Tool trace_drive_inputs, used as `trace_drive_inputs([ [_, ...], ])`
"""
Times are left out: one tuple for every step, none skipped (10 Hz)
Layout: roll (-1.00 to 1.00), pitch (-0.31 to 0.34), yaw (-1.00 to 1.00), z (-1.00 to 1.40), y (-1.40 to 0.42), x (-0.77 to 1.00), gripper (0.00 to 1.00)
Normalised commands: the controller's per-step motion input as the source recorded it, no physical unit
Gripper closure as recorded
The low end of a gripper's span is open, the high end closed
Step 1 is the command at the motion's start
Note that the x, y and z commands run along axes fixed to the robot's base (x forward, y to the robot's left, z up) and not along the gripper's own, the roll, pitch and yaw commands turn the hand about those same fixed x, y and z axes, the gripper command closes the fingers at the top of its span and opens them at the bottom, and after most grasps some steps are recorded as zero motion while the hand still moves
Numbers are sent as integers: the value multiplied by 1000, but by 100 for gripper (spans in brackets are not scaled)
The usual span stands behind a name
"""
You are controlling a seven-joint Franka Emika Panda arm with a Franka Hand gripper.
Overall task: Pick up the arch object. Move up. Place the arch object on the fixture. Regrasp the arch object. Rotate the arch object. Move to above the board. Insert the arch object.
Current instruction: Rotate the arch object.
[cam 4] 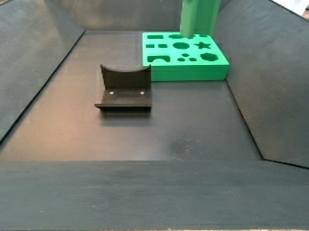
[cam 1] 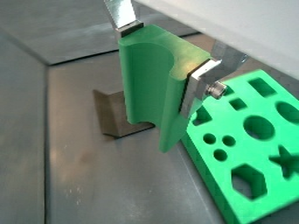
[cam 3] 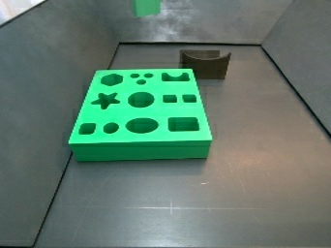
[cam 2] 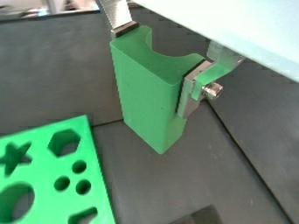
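Note:
My gripper (cam 1: 162, 52) is shut on the green arch object (cam 1: 152, 87), which hangs upright well above the floor. One silver finger (cam 1: 121, 19) presses one side and the other finger (cam 1: 201, 77) the opposite side, next to the curved dip. In both wrist views the gripper (cam 2: 158, 57) holds the arch object (cam 2: 146, 92) the same way. Its lower end shows in both side views (cam 3: 147, 7) (cam 4: 197, 16); the gripper itself is out of frame there. The dark fixture (cam 1: 117, 118) (cam 4: 123, 87) stands on the floor below. The green board (cam 3: 142, 145) (cam 4: 187, 72) lies flat beside it.
Grey walls enclose the dark floor on all sides (cam 3: 291, 87). The board (cam 1: 211, 184) (cam 2: 38, 175) and the fixture (cam 3: 204, 63) are the only things on the floor. A corner of the fixture (cam 2: 205, 216) shows at a wrist view's edge.

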Motion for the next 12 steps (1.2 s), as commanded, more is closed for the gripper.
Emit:
trace_drive_inputs([
  [-86,64,-1000,3,11,2,100],
  [-96,71,-1000,4,11,3,100],
  [-125,91,-1000,6,12,4,100],
  [-141,102,-810,8,12,6,100],
  [-141,101,-574,10,13,9,100],
  [-140,100,-442,12,13,10,100],
  [-139,97,-256,14,13,13,100],
  [-339,95,-153,-1000,0,0,100],
  [-333,73,-114,-1000,2,9,100],
  [-308,41,-95,-1000,7,19,100],
  [-227,-17,-67,-1000,13,15,100],
  [-197,-37,-57,-1000,15,14,100],
])
